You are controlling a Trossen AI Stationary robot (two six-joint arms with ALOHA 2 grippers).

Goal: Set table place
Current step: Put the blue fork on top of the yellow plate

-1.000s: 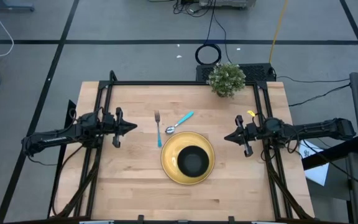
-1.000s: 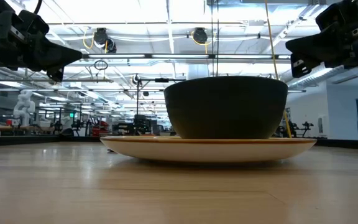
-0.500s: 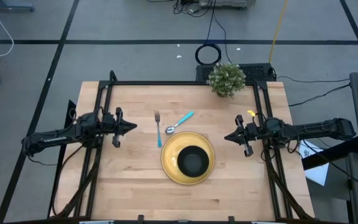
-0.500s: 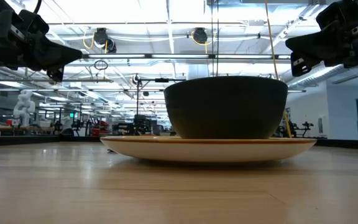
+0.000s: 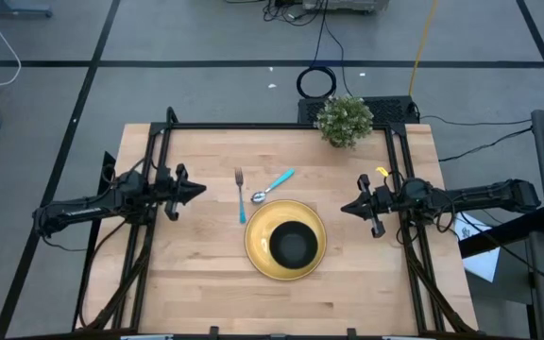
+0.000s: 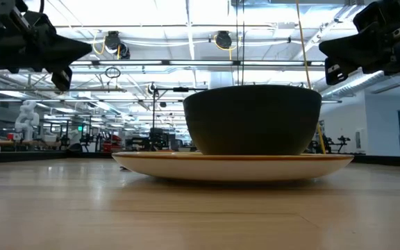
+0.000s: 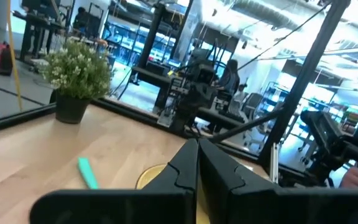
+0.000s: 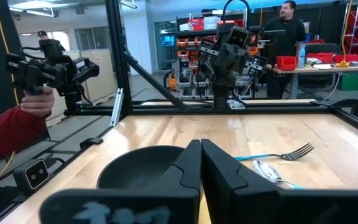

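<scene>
Yellow plate sits mid-table with the black bowl on it, between both arms; left gripper and right gripper hover clenched and empty, right marginally nearer the plate.

The table is light butcher-block wood with a smooth, slightly satin surface, and black metal rails run along its edges. The yellow plate looks glazed and glossy. The black bowl has a matt finish. The fork has a shiny metal head and a turquoise plastic handle. The spoon has a polished metal head and a turquoise plastic handle.
</scene>
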